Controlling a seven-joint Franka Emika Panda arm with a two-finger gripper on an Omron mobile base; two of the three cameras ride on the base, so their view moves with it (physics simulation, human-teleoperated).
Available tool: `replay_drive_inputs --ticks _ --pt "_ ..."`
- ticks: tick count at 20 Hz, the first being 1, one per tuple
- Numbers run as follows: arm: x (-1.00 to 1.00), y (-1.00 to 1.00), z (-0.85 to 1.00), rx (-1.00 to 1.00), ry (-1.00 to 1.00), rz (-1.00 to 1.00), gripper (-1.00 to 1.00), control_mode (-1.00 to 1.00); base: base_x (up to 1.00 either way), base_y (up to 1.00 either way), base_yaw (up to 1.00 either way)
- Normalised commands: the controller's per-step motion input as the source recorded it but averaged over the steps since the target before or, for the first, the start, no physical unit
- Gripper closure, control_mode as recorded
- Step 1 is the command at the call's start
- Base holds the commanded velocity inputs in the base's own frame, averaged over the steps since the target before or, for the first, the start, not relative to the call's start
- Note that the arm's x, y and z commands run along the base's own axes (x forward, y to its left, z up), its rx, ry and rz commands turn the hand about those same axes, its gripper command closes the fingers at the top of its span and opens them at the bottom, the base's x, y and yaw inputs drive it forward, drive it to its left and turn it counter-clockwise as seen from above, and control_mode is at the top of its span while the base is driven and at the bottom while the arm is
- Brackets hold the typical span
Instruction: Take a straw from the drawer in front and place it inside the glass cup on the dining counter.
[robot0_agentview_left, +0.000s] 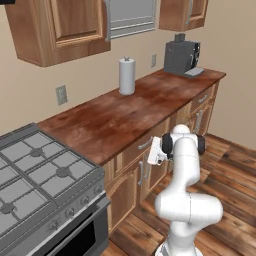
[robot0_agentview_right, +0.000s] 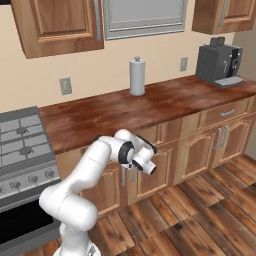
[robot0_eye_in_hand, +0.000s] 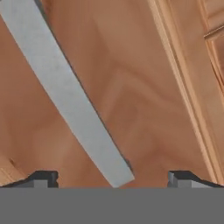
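My gripper (robot0_agentview_left: 152, 150) is held against the cabinet front just under the counter edge, at the height of the closed drawer (robot0_agentview_left: 134, 149). In the hand view, the gripper (robot0_eye_in_hand: 113, 178) is open, its two dark fingertips (robot0_eye_in_hand: 43, 178) set wide apart. A grey metal bar handle (robot0_eye_in_hand: 70, 94) runs diagonally across the panelled wood front (robot0_eye_in_hand: 140, 109) and ends between them, not pinched. The straw, the glass cup and the dining counter are out of view.
A reddish wood counter (robot0_agentview_left: 115, 117) carries a paper towel roll (robot0_agentview_left: 127, 75) and a dark coffee machine (robot0_agentview_left: 181, 57). A stove (robot0_agentview_left: 40, 170) stands to the left. Below are cabinet doors (robot0_agentview_right: 200, 150) and narrower drawers (robot0_agentview_right: 225, 113). Wood floor (robot0_agentview_right: 200, 215) lies to the right.
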Motion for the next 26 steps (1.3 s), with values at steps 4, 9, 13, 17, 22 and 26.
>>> replay_drive_inputs --ticks 4,9,13,17,22,26 --pt "0.60 0.00 -0.40 0.00 0.01 0.00 -1.00 -1.00 0.00 0.00 0.00" --pt "0.56 0.00 -0.36 0.00 0.00 0.00 -1.00 -1.00 0.00 0.00 0.00" --pt "0.42 0.00 -0.33 0.00 0.00 0.00 -1.00 -1.00 0.00 0.00 0.00" --pt "0.34 0.10 -0.17 0.00 0.00 0.00 -1.00 -1.00 0.00 0.00 0.00" --pt "0.18 0.36 0.00 -0.03 0.02 0.00 1.00 -1.00 0.00 0.00 0.00" --pt "0.01 0.23 0.00 -0.03 0.04 0.00 1.00 -1.00 0.00 0.00 0.00"
